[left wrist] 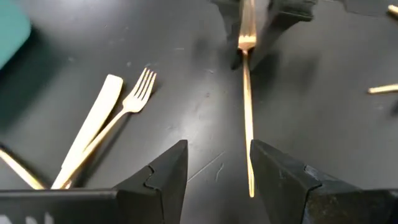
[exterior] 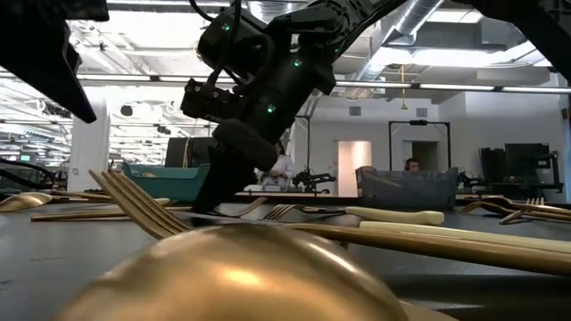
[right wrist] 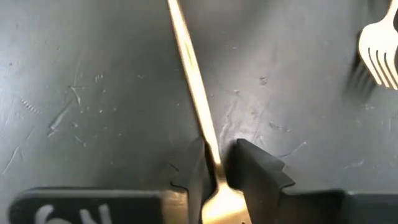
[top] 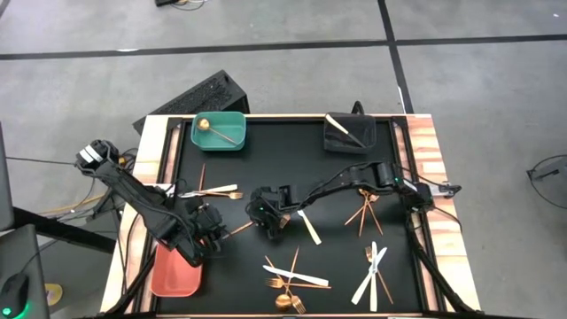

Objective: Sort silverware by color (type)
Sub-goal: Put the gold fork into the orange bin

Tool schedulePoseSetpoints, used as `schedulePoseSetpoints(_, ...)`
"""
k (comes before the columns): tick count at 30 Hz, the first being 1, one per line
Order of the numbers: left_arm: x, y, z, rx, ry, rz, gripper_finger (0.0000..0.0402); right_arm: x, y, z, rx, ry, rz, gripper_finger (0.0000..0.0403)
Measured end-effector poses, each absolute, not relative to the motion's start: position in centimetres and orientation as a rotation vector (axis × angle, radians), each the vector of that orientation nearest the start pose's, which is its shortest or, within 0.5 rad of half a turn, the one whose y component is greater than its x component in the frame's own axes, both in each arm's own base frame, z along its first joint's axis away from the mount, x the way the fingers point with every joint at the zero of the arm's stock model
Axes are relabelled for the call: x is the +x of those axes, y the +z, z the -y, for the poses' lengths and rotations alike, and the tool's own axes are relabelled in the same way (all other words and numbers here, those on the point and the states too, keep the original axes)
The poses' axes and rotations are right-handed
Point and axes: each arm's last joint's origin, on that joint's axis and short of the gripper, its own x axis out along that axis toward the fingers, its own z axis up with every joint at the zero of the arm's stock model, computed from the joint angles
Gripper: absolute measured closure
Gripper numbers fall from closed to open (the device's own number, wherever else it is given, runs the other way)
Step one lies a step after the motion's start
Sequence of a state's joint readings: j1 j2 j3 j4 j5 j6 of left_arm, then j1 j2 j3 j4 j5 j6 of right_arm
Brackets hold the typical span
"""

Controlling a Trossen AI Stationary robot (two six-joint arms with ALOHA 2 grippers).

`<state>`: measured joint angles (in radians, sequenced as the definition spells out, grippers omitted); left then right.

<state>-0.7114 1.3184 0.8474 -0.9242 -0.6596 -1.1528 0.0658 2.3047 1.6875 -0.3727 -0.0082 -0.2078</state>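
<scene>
Near the middle of the high view, a gold fork (right wrist: 198,93) is held up just above the black mat (top: 292,142), and the right gripper (top: 268,215) is pinching it right at the neck, fingers (right wrist: 255,168) pressing in on both sides of the handle. So pretty sure we're at the handover step for this one. The left gripper (top: 206,232) is hovering just left of it with its fingers spread and nothing in them, lined up on the handle's far end. Next move, I'd guess, is closing the left gripper on the handle and taking the fork from the right one; the teal bin (top: 219,131) at upper left is holding a gold spoon (top: 213,128).
</scene>
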Motion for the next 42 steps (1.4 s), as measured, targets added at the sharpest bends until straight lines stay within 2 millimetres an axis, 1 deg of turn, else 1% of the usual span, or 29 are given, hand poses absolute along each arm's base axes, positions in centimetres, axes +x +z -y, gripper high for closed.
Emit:
schedulePoseSetpoints(4, 17.5, 21.8, 12.7, -0.135, 0.486, -0.878, 0.0239, 48.3, 12.5, -3.2, -0.221, 0.174, -0.989, 0.0328)
schedulePoseSetpoints(9, 17.5, 21.9, 12.6, -0.077, 0.471, -0.871, 0.0239, 48.2, 12.5, -3.1, -0.199, 0.161, -0.997, 0.0372)
schedulePoseSetpoints(11, 17.6, 21.8, 12.7, -0.036, 0.455, -0.872, 0.0239, 48.2, 12.5, -3.1, -0.18, 0.15, -1.0, 0.0373)
schedulePoseSetpoints(14, 17.6, 21.9, 12.9, 0.038, 0.429, -0.842, 0.0239, 47.7, 13.3, -3.0, -0.149, 0.123, -1.018, 0.0373)
schedulePoseSetpoints(16, 17.6, 22.1, 13.2, 0.094, 0.42, -0.799, 0.0239, 47.2, 14.2, -2.9, -0.146, 0.116, -1.015, 0.0373)
schedulePoseSetpoints(18, 17.3, 22.3, 13.6, 0.148, 0.42, -0.739, 0.0239, 46.2, 15.4, -2.7, -0.144, 0.103, -1.004, 0.0373)
schedulePoseSetpoints(20, 17.0, 22.4, 14.1, 0.195, 0.421, -0.678, 0.0239, 45.3, 16.9, -2.2, -0.122, 0.082, -0.923, 0.0373)
schedulePoseSetpoints(22, 16.6, 22.7, 14.8, 0.227, 0.424, -0.603, 0.0239, 43.6, 18.0, -1.6, -0.085, 0.055, -0.854, 0.0373)
schedulePoseSetpoints(27, 15.9, 23.4, 16.5, 0.256, 0.417, -0.416, 0.0239, 39.4, 18.4, -0.8, 0.029, 0.003, -0.601, 0.0373)
schedulePoseSetpoints(30, 16.2, 24.0, 17.3, 0.252, 0.409, -0.34, 0.0239, 37.3, 19.1, -0.8, 0.056, 0.006, -0.386, 0.0373)
schedulePoseSetpoints(32, 16.7, 24.4, 17.5, 0.253, 0.401, -0.325, 0.0239, 36.2, 19.7, -1.1, 0.055, 0.021, -0.253, 0.0373)
schedulePoseSetpoints(34, 17.5, 24.7, 17.4, 0.244, 0.399, -0.325, 0.0239, 35.5, 20.0, -1.5, 0.052, 0.038, -0.143, 0.0373)
schedulePoseSetpoints(38, 19.6, 25.0, 16.1, 0.209, 0.402, -0.363, 0.0239, 35.2, 21.3, -2.4, 0.013, 0.083, 0.017, 0.0373)
schedulePoseSetpoints(42, 21.6, 25.2, 14.7, 0.213, 0.335, -0.413, 0.0239, 35.4, 21.1, -3.7, -0.043, 0.121, 0.081, 0.0373)
